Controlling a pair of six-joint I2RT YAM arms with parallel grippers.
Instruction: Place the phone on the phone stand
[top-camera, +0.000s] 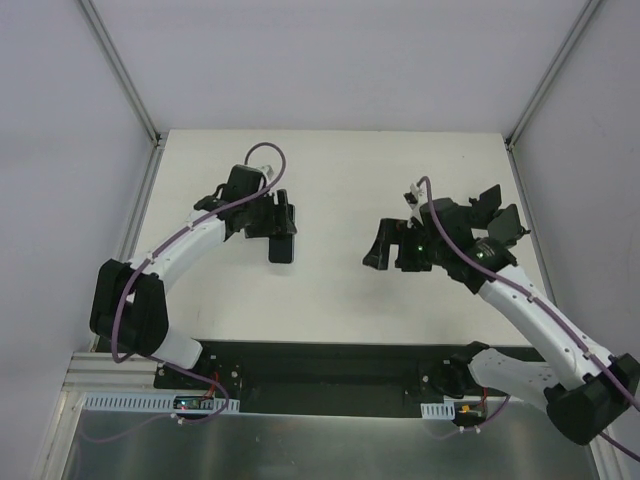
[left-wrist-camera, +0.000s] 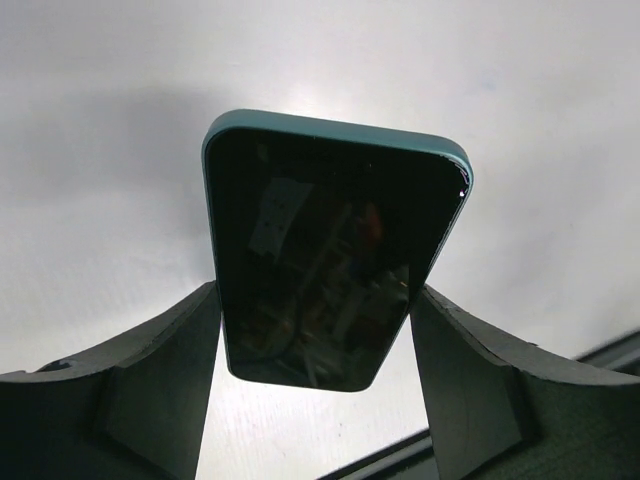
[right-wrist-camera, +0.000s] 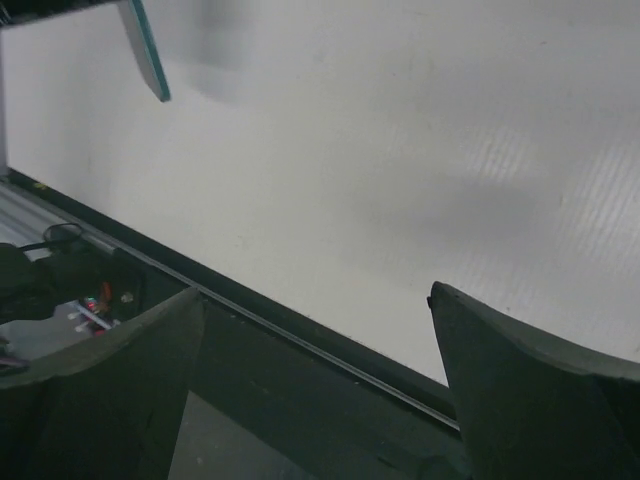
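Observation:
The phone (left-wrist-camera: 320, 250) is a dark slab with a teal edge. My left gripper (left-wrist-camera: 315, 295) is shut around its middle, one finger against each long side, and holds it above the white table. In the top view the phone (top-camera: 282, 246) sticks out of the left gripper (top-camera: 278, 230) at left centre. Its teal edge (right-wrist-camera: 150, 50) shows at the top left of the right wrist view. My right gripper (top-camera: 380, 248) is open and empty at right centre, with its fingers wide apart (right-wrist-camera: 315, 292). Black angular shapes (top-camera: 497, 208) behind the right arm look like the phone stand, partly hidden.
The white table (top-camera: 330, 180) is fenced by metal corner posts (top-camera: 120, 70) and pale walls. A black strip and rail (right-wrist-camera: 300, 330) run along the table's near edge, just under the right gripper. The arm bases and cables (top-camera: 200, 400) sit in front of it.

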